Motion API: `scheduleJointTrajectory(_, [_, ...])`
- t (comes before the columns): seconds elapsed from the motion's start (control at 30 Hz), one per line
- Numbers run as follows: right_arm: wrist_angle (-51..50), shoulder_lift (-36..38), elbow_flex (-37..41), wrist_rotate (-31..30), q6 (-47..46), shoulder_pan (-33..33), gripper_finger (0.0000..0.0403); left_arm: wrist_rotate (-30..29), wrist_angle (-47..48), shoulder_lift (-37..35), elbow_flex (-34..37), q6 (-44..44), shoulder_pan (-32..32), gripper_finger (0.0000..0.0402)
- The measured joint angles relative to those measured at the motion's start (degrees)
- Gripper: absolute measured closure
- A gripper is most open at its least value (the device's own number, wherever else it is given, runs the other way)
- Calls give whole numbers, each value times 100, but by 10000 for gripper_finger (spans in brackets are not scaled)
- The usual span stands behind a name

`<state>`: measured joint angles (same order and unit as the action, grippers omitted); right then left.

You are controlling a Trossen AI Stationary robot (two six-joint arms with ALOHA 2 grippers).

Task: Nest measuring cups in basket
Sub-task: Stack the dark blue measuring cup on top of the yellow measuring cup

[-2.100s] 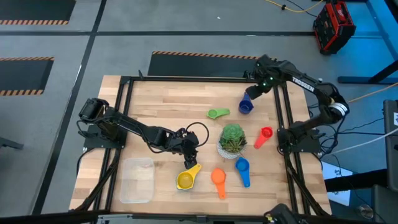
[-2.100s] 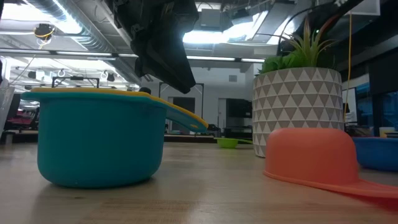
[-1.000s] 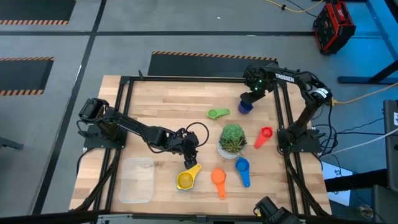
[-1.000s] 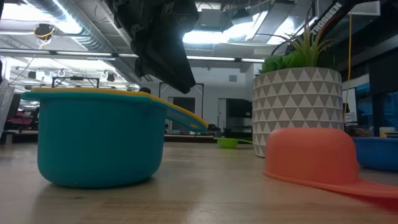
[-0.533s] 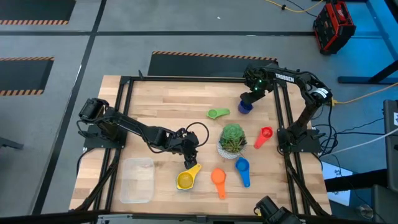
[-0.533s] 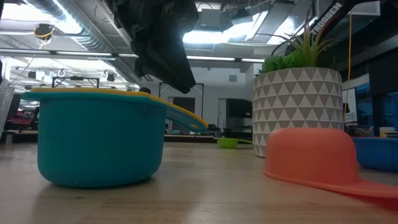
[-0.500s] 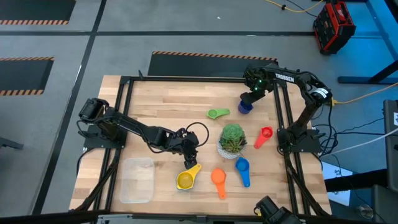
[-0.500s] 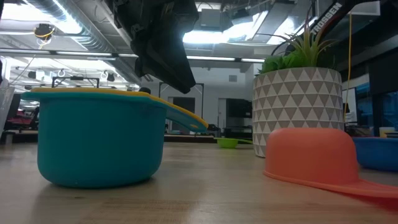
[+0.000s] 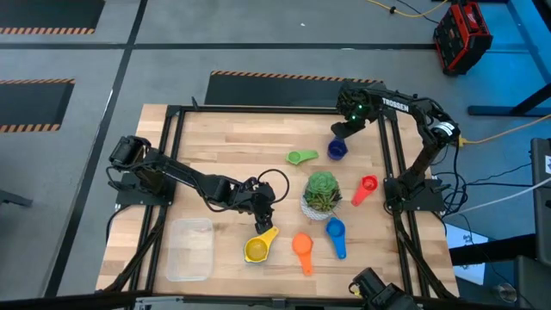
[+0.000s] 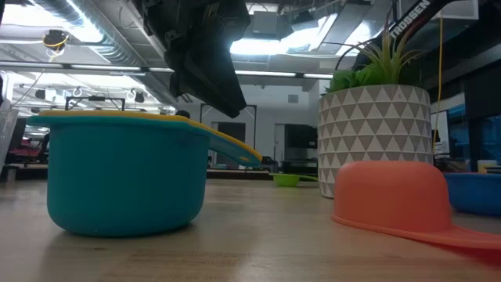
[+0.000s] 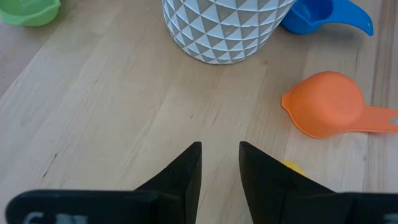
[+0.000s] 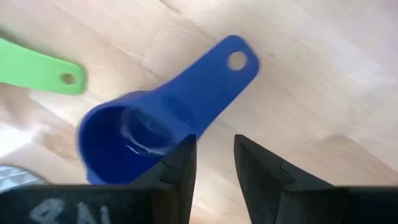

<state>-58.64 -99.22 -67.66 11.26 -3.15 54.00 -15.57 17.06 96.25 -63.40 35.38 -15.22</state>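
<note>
Light wooden table (image 9: 224, 138), scattered measuring cups (image 9: 301, 245), clear basket (image 9: 190, 248), potted plant (image 9: 321, 192)

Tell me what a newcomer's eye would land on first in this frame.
Probably the bright measuring cups scattered around the potted plant at mid-table: yellow cup, orange cup, red cup, green cup, light blue cup. Next, the right gripper at the far edge, poised over the dark blue cup. The clear basket sits near the front left; the left gripper hangs just behind the yellow cup.
</note>
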Motion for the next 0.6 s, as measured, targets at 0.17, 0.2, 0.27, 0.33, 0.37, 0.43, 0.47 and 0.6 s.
scheduleJointTrajectory(0.17, [-14,0,190,386,10,-61,291,-1,0,0,0,0,-1,302])
scheduleJointTrajectory(0.2, [-13,0,241,380,31,-81,291,0,0,0,0,0,-1,302])
scheduleJointTrajectory(0.27, [9,0,347,355,35,-115,291,0,0,0,0,0,-2,302])
scheduleJointTrajectory(0.33, [80,0,459,350,42,-146,291,0,0,0,0,0,0,302])
scheduleJointTrajectory(0.37, [140,0,514,352,45,-157,291,0,0,0,0,0,-1,302])
scheduleJointTrajectory(0.43, [338,0,650,346,41,-170,291,0,0,0,0,0,-2,302])
scheduleJointTrajectory(0.47, [447,0,717,341,41,-170,291,0,0,0,0,0,-1,302])
scheduleJointTrajectory(0.6, [695,0,890,341,45,-170,291,0,0,0,0,0,0,302])
